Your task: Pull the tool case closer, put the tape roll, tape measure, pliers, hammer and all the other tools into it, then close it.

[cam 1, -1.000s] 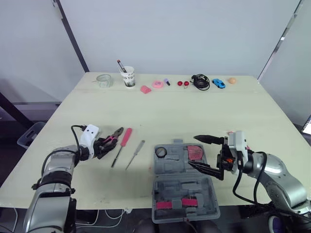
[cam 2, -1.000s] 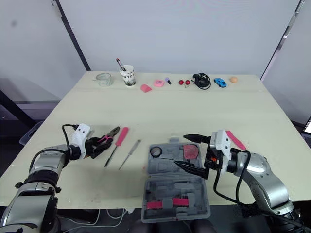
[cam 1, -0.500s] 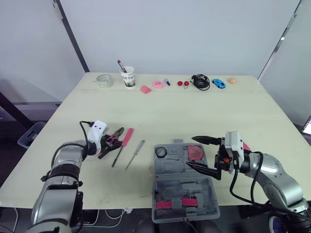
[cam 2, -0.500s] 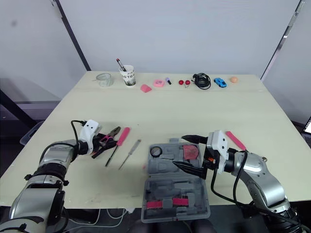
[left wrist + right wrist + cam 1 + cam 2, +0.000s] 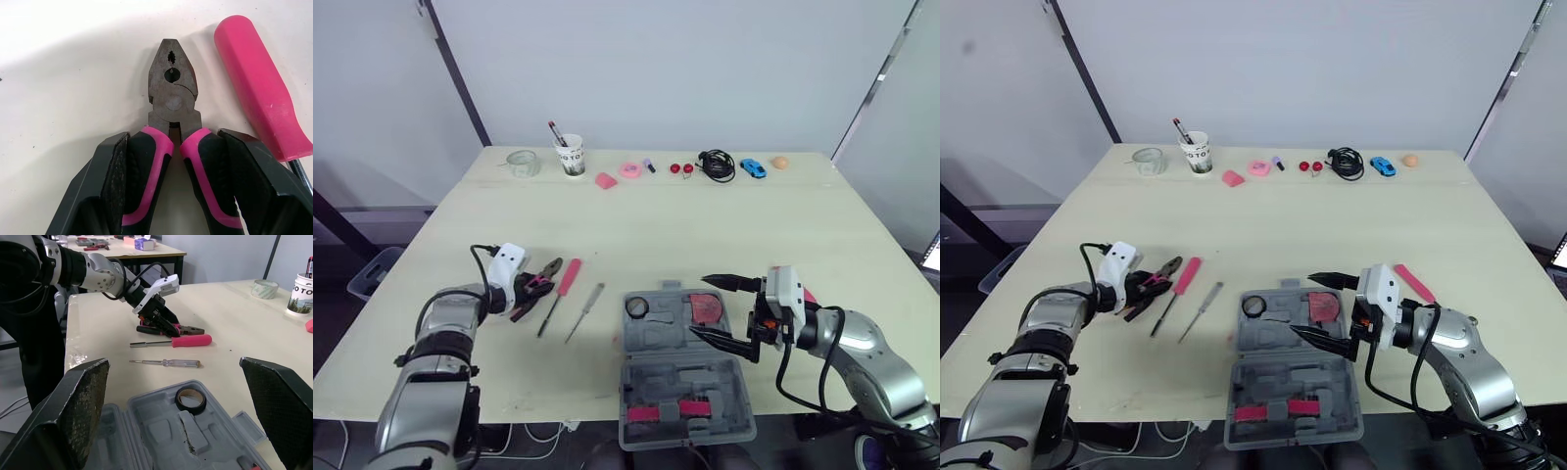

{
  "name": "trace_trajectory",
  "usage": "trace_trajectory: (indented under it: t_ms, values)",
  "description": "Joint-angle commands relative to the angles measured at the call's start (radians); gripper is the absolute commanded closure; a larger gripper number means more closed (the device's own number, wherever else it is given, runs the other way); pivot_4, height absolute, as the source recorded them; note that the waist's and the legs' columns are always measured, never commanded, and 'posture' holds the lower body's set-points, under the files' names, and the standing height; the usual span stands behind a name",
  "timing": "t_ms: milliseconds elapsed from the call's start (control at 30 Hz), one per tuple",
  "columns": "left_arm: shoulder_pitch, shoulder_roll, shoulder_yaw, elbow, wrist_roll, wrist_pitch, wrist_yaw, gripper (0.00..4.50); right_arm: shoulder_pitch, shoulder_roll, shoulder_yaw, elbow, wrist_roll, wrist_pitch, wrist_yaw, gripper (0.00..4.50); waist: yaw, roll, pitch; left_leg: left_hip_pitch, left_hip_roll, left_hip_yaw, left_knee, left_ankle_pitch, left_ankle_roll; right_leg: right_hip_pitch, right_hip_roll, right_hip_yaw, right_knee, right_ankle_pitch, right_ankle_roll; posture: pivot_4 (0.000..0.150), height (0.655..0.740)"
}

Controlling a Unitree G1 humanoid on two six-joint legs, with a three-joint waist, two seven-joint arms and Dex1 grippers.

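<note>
Pale tabletop (image 5: pixel 705 225) w/ plain grey walls behind. Along the far edge: clear tape ring (image 5: pixel 522 163), paper cup (image 5: pixel 571 154) w/ pens in it, pink bits, black cable (image 5: pixel 716 164), blue toy car (image 5: pixel 753 167).

Tool case (image 5: pixel 680 362) lies open at the near edge, centre-right. Back half holds a black tape roll (image 5: pixel 638 306) in its left pocket and a red item (image 5: pixel 1323 306) at right. Front half holds pink-handled pieces (image 5: pixel 671 409).

Pliers (image 5: pixel 548 269) lie on the table left of the case. Left gripper (image 5: pixel 529 291) pinches their handles, one finger against each. Pink-handled screwdriver (image 5: pixel 563 284) sits just beside them, thin screwdriver (image 5: pixel 586 310) nearer the case.

Right gripper (image 5: pixel 701 305) is spread wide over the case's right side.
</note>
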Motion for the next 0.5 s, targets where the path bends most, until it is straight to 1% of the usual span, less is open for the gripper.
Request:
trace_trajectory:
  t_ms: [33, 100, 200, 300, 400, 500]
  values:
    - [0.01, 0.014, 0.007, -0.052, -0.018, -0.004, -0.042, 2.1, -0.025, 0.001, -0.013, -0.03, 0.031, 0.004, 0.007, 0.0, 0.0, 0.0, 0.0, 0.0, 0.0, 0.0, 0.0, 0.0, 0.0, 0.0, 0.0, 0.0, 0.0, 0.0, 0.0, 0.15, 0.74]
    - [0.004, 0.025, 0.001, -0.088, -0.019, -0.001, -0.074, 2.1, -0.03, -0.004, -0.012, -0.039, 0.045, 0.02, 0.015, 0.0, 0.0, 0.0, 0.0, 0.0, 0.0, 0.0, 0.0, 0.0, 0.0, 0.0, 0.0, 0.0, 0.0, 0.0, 0.0, 0.15, 0.74]
    - [-0.042, 0.07, -0.044, -0.186, -0.003, -0.009, -0.194, 2.1, -0.055, -0.016, -0.013, -0.051, 0.069, 0.061, 0.022, 0.0, 0.002, -0.004, 0.002, -0.002, 0.0, -0.001, 0.0, 0.0, 0.0, -0.001, 0.0, 0.0, 0.0, 0.0, 0.0, 0.15, 0.74]
    - [-0.094, 0.095, -0.088, -0.268, -0.006, 0.009, -0.307, 2.1, -0.09, -0.023, -0.005, -0.058, 0.057, 0.105, -0.009, 0.0, 0.003, -0.004, 0.002, -0.006, 0.0, -0.003, 0.002, 0.0, 0.0, -0.003, 0.0, -0.002, -0.001, 0.0, 0.0, 0.15, 0.74]
    - [-0.137, 0.095, -0.148, -0.374, -0.015, 0.048, -0.432, 2.1, -0.134, -0.026, 0.01, -0.059, 0.029, 0.143, -0.041, 0.0, 0.004, -0.004, 0.003, -0.008, -0.001, -0.003, 0.002, 0.0, 0.0, -0.003, 0.0, -0.002, -0.002, 0.0, -0.001, 0.15, 0.74]
    - [-0.157, 0.072, -0.202, -0.488, -0.038, 0.115, -0.525, 2.1, -0.178, -0.033, 0.023, -0.065, 0.019, 0.201, -0.071, 0.0, 0.001, -0.004, 0.003, -0.008, -0.001, -0.003, 0.002, 0.0, 0.0, -0.003, 0.0, -0.002, -0.003, -0.002, -0.003, 0.15, 0.74]
